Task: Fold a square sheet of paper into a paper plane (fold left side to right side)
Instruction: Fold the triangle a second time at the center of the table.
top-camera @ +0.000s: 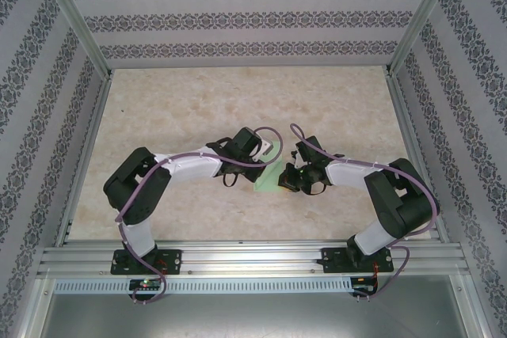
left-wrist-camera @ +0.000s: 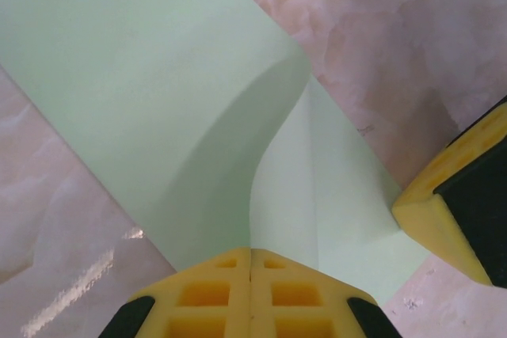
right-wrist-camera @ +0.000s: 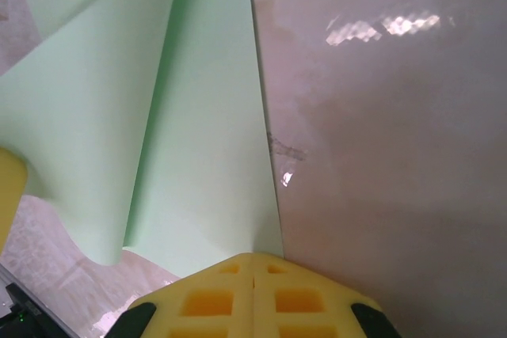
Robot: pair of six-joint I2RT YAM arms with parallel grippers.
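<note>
Two robot arms meet at the middle of a marbled beige table, and between them we see the square sheet of paper, pale mint-green and unmarked. It lies well away from the arms' bases, partly hidden under the two wrists in the overhead view.

The left gripper has its yellow jaws pressed fully together, with no gap between them. They pinch an edge of the sheet, and from that pinch the paper rises in a soft curve, one flap lifted over the layer that lies flat on the table. A yellow finger of the other arm sits just beside the sheet's near corner in this wrist view.

The right gripper is likewise closed tight. Its tips meet a corner of the paper where the sheet's straight edge runs along the bare tabletop. We cannot tell whether it grips that corner or merely presses on it. From this side we see one flap standing up along a crease while the lower layer stays flat.
</note>
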